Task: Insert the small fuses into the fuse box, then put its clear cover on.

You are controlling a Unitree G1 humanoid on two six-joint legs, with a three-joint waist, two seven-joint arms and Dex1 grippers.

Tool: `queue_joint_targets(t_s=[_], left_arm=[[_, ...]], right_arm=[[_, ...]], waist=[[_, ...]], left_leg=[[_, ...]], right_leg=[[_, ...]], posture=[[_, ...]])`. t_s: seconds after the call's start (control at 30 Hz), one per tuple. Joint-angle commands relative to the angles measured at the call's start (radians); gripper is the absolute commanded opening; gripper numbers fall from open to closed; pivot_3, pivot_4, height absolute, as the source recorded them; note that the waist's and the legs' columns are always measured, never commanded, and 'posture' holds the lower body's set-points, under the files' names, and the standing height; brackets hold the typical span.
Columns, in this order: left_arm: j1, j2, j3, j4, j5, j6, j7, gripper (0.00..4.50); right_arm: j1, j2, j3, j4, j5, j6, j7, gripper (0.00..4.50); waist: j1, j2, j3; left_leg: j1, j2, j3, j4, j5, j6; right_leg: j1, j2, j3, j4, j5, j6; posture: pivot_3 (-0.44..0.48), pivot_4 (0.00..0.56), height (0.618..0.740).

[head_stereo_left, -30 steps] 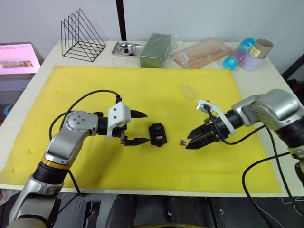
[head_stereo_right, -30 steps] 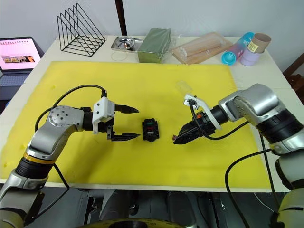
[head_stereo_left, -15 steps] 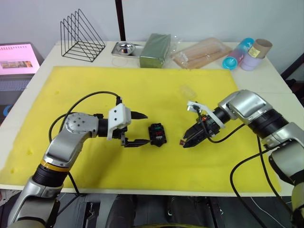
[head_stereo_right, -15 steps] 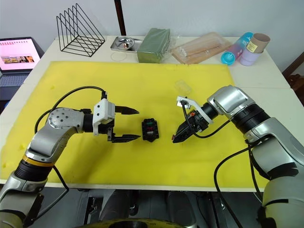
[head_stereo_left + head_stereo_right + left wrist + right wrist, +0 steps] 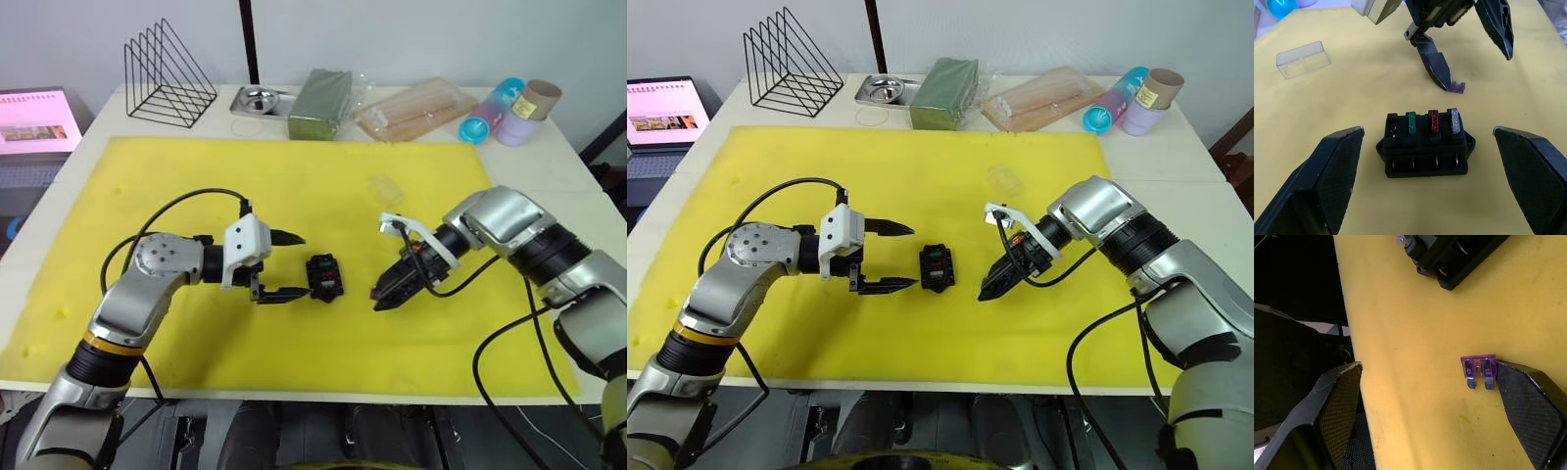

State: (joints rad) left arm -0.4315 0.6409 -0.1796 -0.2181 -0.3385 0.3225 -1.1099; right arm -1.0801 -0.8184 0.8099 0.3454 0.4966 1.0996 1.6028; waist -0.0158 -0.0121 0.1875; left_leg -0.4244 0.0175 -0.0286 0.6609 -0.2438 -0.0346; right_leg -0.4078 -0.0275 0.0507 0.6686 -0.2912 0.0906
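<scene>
The black fuse box (image 5: 324, 275) lies mid-mat; in the left wrist view the fuse box (image 5: 1425, 144) has green, red and grey fuses seated and one end slot empty. My left gripper (image 5: 290, 264) is open just left of the box, level with it and not touching. A purple fuse (image 5: 1479, 367) lies flat on the mat to the right of the box. My right gripper (image 5: 383, 298) is open and low over the mat, with one finger (image 5: 1533, 411) touching the fuse. The clear cover (image 5: 387, 188) rests on the mat farther back.
Everything sits on a yellow foam mat (image 5: 196, 176). Along the table's back edge stand a black wire rack (image 5: 168, 73), a metal dish (image 5: 261, 99), a green packet (image 5: 320, 102), a clear bag of sticks (image 5: 416, 108) and some tubes (image 5: 505, 113). A laptop (image 5: 37, 119) is at far left.
My right gripper has shifted slightly left and down, and its fingertips now reach the purple fuse. The left gripper and the fuse box have not moved.
</scene>
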Motion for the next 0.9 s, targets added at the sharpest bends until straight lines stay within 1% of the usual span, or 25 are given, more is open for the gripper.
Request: queue_joint_targets(t_s=[0.03, 0.17, 0.2, 0.23, 0.33, 0.6, 0.7, 0.77, 0.9], left_arm=[[0.003, 0.005, 0.016, -0.037, -0.009, -0.004, 0.003, 4.5], [0.003, 0.006, 0.017, -0.035, -0.009, -0.004, 0.003, 4.5], [0.003, 0.007, 0.017, -0.035, -0.008, -0.005, 0.003, 4.5], [0.003, 0.007, 0.017, -0.035, -0.008, -0.005, 0.003, 4.5], [0.005, 0.008, 0.019, -0.038, -0.009, -0.003, 0.004, 4.5], [0.009, 0.012, 0.02, -0.042, -0.009, -0.002, 0.005, 4.5], [0.007, 0.011, 0.019, -0.041, -0.009, -0.002, 0.006, 4.5], [0.009, 0.011, 0.016, -0.041, -0.007, -0.004, 0.005, 4.5], [0.008, 0.009, 0.016, -0.04, -0.007, -0.006, 0.006, 4.5]], right_arm=[[-0.017, 0.007, 0.009, 0.001, 0.006, -0.015, 0.012, 4.48], [-0.026, 0.034, 0.021, 0.067, -0.024, -0.046, 0.012, 4.48], [-0.029, 0.041, 0.026, 0.087, -0.032, -0.055, 0.012, 4.08], [-0.032, 0.045, 0.03, 0.101, -0.035, -0.062, 0.012, 3.89], [-0.044, 0.054, 0.043, 0.136, -0.042, -0.077, 0.012, 2.83], [-0.065, 0.061, 0.066, 0.178, -0.034, -0.086, 0.012, 2.83], [-0.076, 0.062, 0.074, 0.194, -0.031, -0.089, 0.012, 2.29], [-0.08, 0.062, 0.08, 0.203, -0.036, -0.094, 0.012, 1.65], [-0.082, 0.063, 0.085, 0.209, -0.036, -0.097, 0.012, 1.65]], waist=[[0.0, 0.0, 0.0], [-0.001, 0.0, 0.0], [-0.002, 0.0, 0.0], [-0.002, 0.0, 0.0], [-0.002, 0.0, 0.0], [-0.001, 0.0, 0.0], [-0.001, 0.0, 0.0], [0.0, 0.0, 0.0], [0.0, 0.0, 0.0]], left_leg=[[0.0, 0.0, 0.0, 0.0, 0.0, 0.0], [0.0, 0.0, 0.0, 0.0, 0.0, 0.0], [0.0, 0.0, 0.0, 0.0, 0.0, 0.0], [0.0, 0.0, 0.0, 0.0, 0.0, 0.0], [0.0, 0.0, 0.0, 0.0, 0.0, 0.0], [0.0, 0.0, 0.0, 0.001, 0.0, 0.0], [0.0, 0.0, 0.0, 0.001, 0.0, 0.0], [0.0, 0.0, 0.0, 0.001, 0.0, 0.0], [0.0, 0.0, 0.0, 0.001, 0.0, 0.0]], right_leg=[[0.0, 0.0, 0.0, 0.0, 0.0, 0.0], [0.0, 0.0, 0.0, 0.0, 0.0, 0.0], [0.0, 0.0, 0.0, 0.0, 0.0, 0.0], [0.0, 0.0, 0.0, 0.0, 0.0, 0.0], [0.0, 0.0, 0.0, 0.0, 0.0, 0.0], [0.0, 0.0, 0.0, 0.0, 0.0, 0.0], [0.0, 0.0, 0.0, 0.001, 0.0, 0.0], [0.0, 0.0, 0.0, 0.001, 0.0, 0.0], [0.0, -0.001, 0.0, 0.001, 0.0, 0.0]], posture=[[0.0, 0.15, 0.74], [0.0, 0.15, 0.74], [0.0, 0.15, 0.74], [0.0, 0.15, 0.74], [0.0, 0.15, 0.74], [0.0, 0.15, 0.74], [0.0, 0.15, 0.74], [0.0, 0.15, 0.74], [0.0, 0.15, 0.74]])
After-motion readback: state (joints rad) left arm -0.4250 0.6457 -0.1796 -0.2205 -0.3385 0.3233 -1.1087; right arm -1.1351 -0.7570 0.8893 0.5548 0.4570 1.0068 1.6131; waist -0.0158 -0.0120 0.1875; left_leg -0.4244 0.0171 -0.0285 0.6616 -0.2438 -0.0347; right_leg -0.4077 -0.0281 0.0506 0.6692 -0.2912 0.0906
